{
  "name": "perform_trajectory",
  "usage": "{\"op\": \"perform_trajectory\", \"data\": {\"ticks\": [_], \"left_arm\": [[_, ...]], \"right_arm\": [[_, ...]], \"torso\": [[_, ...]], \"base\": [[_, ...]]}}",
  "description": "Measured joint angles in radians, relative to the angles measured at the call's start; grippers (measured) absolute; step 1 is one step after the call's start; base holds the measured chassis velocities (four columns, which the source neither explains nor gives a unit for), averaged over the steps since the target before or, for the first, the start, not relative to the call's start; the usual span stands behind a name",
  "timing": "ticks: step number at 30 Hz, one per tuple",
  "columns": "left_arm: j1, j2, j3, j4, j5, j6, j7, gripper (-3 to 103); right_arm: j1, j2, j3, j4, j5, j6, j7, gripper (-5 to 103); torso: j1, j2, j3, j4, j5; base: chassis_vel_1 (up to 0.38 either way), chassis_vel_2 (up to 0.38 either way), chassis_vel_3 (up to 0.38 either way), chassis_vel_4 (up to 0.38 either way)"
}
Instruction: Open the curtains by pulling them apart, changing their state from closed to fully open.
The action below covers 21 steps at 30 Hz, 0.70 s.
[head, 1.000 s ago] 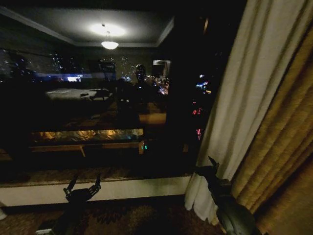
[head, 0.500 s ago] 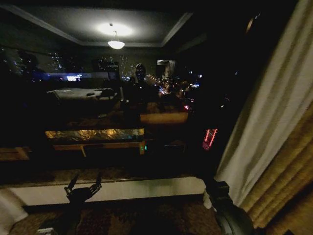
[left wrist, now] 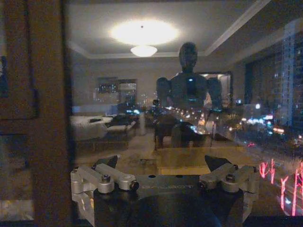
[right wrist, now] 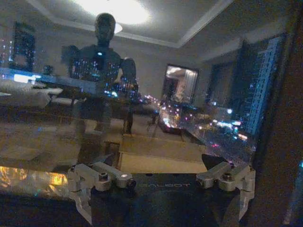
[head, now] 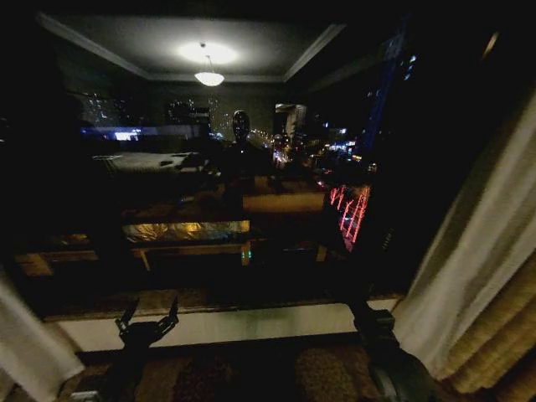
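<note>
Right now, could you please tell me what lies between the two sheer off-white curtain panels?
In the head view, dark bare window glass spans between the left sheer off-white panel and the right one, above a pale sill.

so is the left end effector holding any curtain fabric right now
No, the left end effector is open, with nothing but the window glass and its reflection of the room between its fingers.

Head view above, facing window (head: pixel 209 193); both wrist views close, sharing its reflections
</note>
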Motion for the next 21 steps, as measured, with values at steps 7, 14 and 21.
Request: {"op": "perform_trajectory", "data": {"ticks": [7, 14, 21], "left_arm": [[0.023, 0.000, -0.001, 0.012, -0.005, -0.025, 0.000, 100], [0.024, 0.000, -0.002, 0.022, -0.007, -0.039, 0.006, 100], [0.033, 0.000, -0.009, 0.035, -0.008, -0.055, 0.021, 100]], "right_arm": [[-0.014, 0.000, 0.004, 0.000, 0.003, 0.012, 0.000, 100], [-0.022, 0.014, -0.005, 0.000, -0.002, 0.015, -0.002, 100], [-0.020, 0.013, -0.007, -0.008, -0.008, 0.024, -0.020, 100]], "torso": [[0.000, 0.000, 0.000, 0.0000, -0.0002], [0.000, 0.000, 0.000, 0.0000, 0.0002], [0.000, 0.000, 0.000, 0.0001, 0.0002]], "base": [[0.352, 0.360, -0.364, -0.351], [0.357, 0.365, -0.356, -0.349], [0.361, 0.362, -0.367, -0.344]]}}
